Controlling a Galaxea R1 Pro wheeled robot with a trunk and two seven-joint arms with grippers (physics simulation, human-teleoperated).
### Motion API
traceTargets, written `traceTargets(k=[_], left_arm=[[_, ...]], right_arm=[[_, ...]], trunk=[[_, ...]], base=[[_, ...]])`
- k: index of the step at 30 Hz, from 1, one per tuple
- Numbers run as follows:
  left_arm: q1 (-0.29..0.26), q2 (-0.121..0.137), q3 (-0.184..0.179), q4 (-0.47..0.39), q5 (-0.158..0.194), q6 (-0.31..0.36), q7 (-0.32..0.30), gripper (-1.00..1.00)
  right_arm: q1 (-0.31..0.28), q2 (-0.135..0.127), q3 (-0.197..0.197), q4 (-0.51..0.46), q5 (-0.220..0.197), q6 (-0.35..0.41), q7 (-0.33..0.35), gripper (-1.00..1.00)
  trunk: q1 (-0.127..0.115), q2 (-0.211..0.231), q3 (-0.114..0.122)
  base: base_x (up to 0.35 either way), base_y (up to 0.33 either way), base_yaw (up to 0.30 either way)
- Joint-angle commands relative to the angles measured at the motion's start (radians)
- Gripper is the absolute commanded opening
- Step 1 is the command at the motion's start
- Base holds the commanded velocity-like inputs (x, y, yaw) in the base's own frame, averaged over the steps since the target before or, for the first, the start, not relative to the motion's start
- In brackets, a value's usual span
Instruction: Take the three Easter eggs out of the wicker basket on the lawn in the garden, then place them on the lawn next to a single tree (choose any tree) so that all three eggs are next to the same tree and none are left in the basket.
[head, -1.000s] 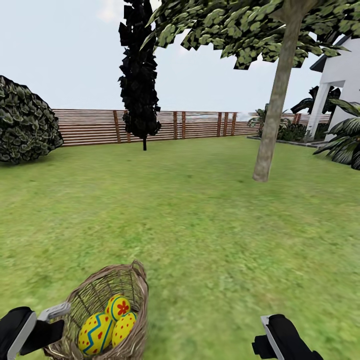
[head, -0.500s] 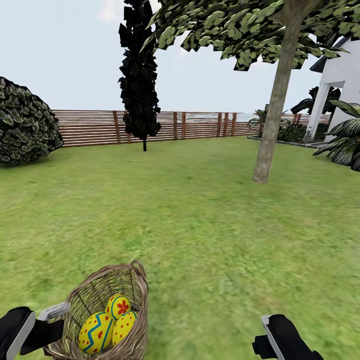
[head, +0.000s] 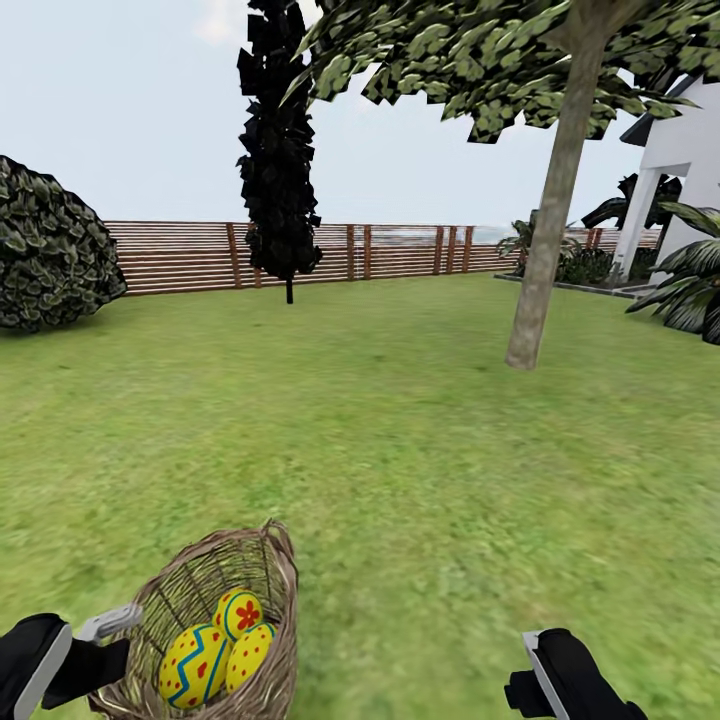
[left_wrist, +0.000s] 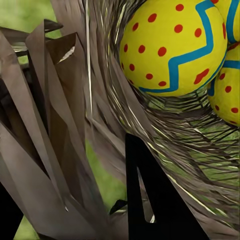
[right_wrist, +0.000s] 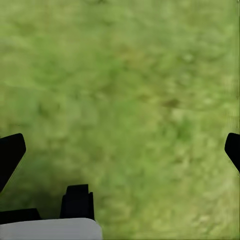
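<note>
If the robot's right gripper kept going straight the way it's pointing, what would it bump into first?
Probably just grass. The right wrist view looks along the open right gripper and shows bare lawn ahead, nothing else between the fingertips. How far off the ground is can't be told.

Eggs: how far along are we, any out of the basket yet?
None out yet: all three eggs sit in the basket. In hand: the left gripper is at the basket's wall, apparently gripping it, so the whole basket seems to be held. The right gripper is open over bare lawn. Left: reach the tree ahead, then set out all three.
</note>
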Motion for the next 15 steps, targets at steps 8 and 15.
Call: traceTargets(k=[8, 15], left_arm=[[-0.001, -0.002, 0.002, 0.0, 0.018, 0.004, -0.014, -1.0], [-0.001, -0.001, 0.004, 0.0, 0.019, 0.004, -0.014, -1.0]], right_arm=[[0.0, -0.002, -0.005, -0.001, 0.005, 0.004, 0.003, 1.0], [0.0, -0.002, -0.003, -0.001, 0.006, 0.005, 0.002, 1.0]], trunk=[[0.0, -0.001, -0.001], [0.0, -0.001, -0.001]], base=[[0.333, 0.0, -0.081], [0.337, 0.0, -0.203]])
